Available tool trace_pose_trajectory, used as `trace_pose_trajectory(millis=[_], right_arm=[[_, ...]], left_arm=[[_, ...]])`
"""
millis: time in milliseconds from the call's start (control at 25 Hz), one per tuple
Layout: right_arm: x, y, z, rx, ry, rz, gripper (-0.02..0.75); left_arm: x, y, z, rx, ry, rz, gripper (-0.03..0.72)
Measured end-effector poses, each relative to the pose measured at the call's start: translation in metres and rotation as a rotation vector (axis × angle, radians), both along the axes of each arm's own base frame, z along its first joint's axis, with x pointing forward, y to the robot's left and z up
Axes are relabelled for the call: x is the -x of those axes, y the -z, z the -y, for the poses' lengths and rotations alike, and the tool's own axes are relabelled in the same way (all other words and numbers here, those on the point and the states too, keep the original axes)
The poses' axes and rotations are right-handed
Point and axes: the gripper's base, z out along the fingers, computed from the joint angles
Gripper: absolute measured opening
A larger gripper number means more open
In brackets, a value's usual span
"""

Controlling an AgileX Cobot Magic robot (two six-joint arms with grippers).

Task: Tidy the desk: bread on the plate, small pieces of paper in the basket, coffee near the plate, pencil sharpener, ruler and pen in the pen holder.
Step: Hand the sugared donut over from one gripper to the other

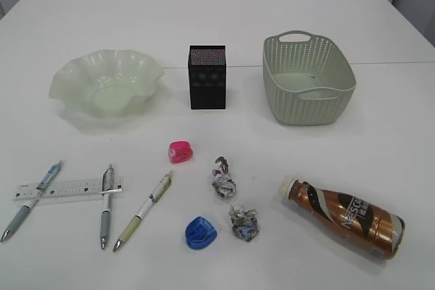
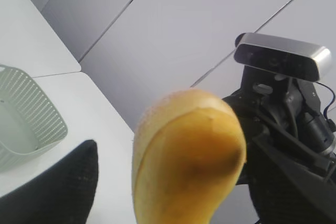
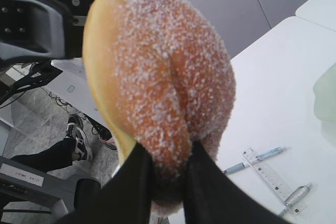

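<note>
We record the desk [image 1: 224,39] as a broad white tabletop carrying every item seen from the exterior camera. On its far left stands the plate [image 1: 105,83], pale green with a ruffled rim, nothing on it. On the far right stands the basket [image 1: 309,79], grey-green and perforated, nothing inside that we can make out. Between them stands the pen holder [image 1: 206,77], black mesh, upright.

At near right the coffee [image 1: 346,216] lies on its side, white cap toward the middle of the desk, well apart from the plate. At near left the ruler [image 1: 68,189] lies flat; one pen [image 1: 30,200] crosses its left end and a second pen [image 1: 106,205] its right end, while a third pen [image 1: 144,210] lies just beside them, clear of the ruler.

The small pieces of paper [image 1: 224,183] are two wads in the near middle, close together. A pink sharpener [image 1: 180,151] sits behind them, a blue sharpener [image 1: 200,232] just left of the nearer wad.

The bread [image 3: 157,93] is off the desk, raised in the air. The right gripper [image 3: 167,174] pinches its lower end between narrowly set jaws. The left gripper [image 2: 173,182] stands wide around the bread, one finger [image 2: 58,187] clear of it; we see no grip there.
</note>
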Motion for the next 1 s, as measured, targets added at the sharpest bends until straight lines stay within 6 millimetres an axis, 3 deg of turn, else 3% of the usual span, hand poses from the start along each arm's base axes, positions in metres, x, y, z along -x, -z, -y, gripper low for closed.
trace_pose_trajectory(millis=[440,760,1000], right_arm=[[0.0,0.0,0.0,-0.004,-0.001,-0.001,0.12],[0.001,-0.001,0.0,-0.008,-0.004,-0.004,0.12],[0.002,-0.002,0.0,-0.013,-0.005,-0.004,0.118]], left_arm=[[-0.009,0.006,0.008,0.093,0.095,-0.013,0.645],[-0.02,0.019,0.041,0.083,0.154,-0.011,0.639],[-0.024,0.018,0.044,0.085,0.136,0.008,0.589]])
